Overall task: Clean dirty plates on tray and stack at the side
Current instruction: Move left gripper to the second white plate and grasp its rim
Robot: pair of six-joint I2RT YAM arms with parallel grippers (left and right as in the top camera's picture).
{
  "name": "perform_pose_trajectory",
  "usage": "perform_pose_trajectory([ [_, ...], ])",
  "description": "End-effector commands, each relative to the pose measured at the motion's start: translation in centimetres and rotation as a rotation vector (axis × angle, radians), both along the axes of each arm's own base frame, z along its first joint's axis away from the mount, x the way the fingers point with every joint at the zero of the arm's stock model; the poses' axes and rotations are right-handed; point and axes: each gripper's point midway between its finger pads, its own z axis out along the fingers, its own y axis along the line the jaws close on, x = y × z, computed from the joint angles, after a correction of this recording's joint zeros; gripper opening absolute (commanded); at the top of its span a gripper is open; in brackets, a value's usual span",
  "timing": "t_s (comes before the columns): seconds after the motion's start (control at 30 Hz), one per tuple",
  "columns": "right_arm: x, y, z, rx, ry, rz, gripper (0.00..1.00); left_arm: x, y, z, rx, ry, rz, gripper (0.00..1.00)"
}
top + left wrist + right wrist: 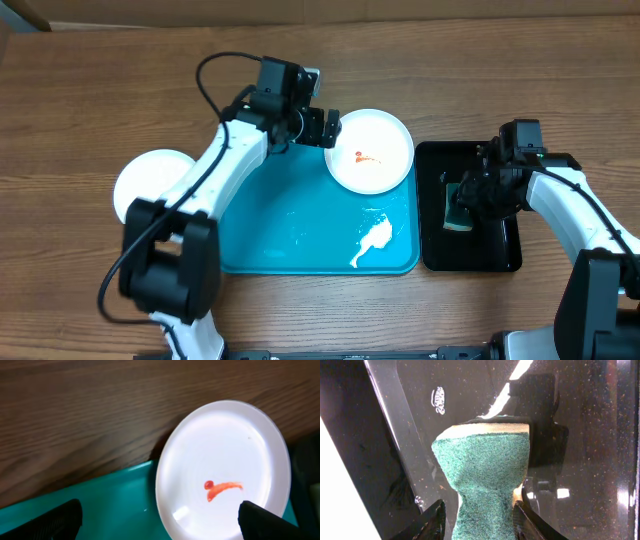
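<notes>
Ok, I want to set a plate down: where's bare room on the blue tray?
Bare: the tray floor between the left arm and the white smear. Crowded: the far right corner, where the smeared plate sits with the left gripper beside it.

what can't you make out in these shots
overhead: the left arm covers part of the side plate; whether others lie under it is hidden.
overhead: white patch on the tray is too small to identify.
left wrist: left end effector fingertips are cut off by the bottom edge.
right wrist: sponge lower end is cut off by the bottom edge.
</notes>
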Motion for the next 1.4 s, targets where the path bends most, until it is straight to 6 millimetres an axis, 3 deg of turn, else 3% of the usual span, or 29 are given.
perform_pose_trajectory([
  [0.0, 0.3, 0.1, 0.5, -0.004, -0.019, 0.005, 0.45, -0.2, -1.6, -2.1, -0.043, 0.047, -0.032, 0.98],
  [0.13, 0.3, 0.1, 0.5, -0.004, -0.019, 0.005, 0.45, 0.1, -2.5, -3.6, -0.072, 0.057, -0.05, 0.93],
  [0.47, 0.2, 0.1, 0.5, -0.003, -0.015, 0.005, 0.45, -0.6, -2.6, -7.5, -0.035, 0.134, -0.045, 0.6],
  [0.53, 0.2, 0.1, 0.5, -0.004, -0.015, 0.005, 0.45, -1.1, -2.4, -8.1, -0.027, 0.16, -0.044, 0.5],
  [0.63, 0.2, 0.1, 0.5, -0.004, -0.015, 0.005, 0.45, -1.5, -2.2, -8.3, -0.02, 0.179, -0.043, 0.24],
  [0.73, 0.2, 0.1, 0.5, -0.004, -0.017, 0.005, 0.45, -1.8, -1.9, -8.5, -0.015, 0.196, -0.038, 0.11],
  [0.87, 0.2, 0.1, 0.5, -0.004, -0.016, 0.005, 0.45, -2.9, -1.3, -9.0, 0.004, 0.253, -0.031, 0.04],
  [1.0, 0.2, 0.1, 0.5, -0.004, -0.016, 0.005, 0.45, -4.6, 0.0, -9.4, 0.028, 0.342, -0.001, 0.04],
  [1.1, 0.2, 0.1, 0.5, -0.004, -0.016, 0.005, 0.45, -5.7, 2.4, -9.5, 0.113, 0.402, 0.088, 0.04],
  [1.17, 0.2, 0.1, 0.5, -0.004, -0.016, 0.005, 0.45, -6.3, 4.1, -8.8, 0.171, 0.421, 0.141, 0.04],
  [1.37, 0.0, 0.1, 0.4, -0.003, -0.007, 0.005, 0.45, -7.3, 6.1, -4.9, 0.2, 0.415, 0.244, 0.04],
])
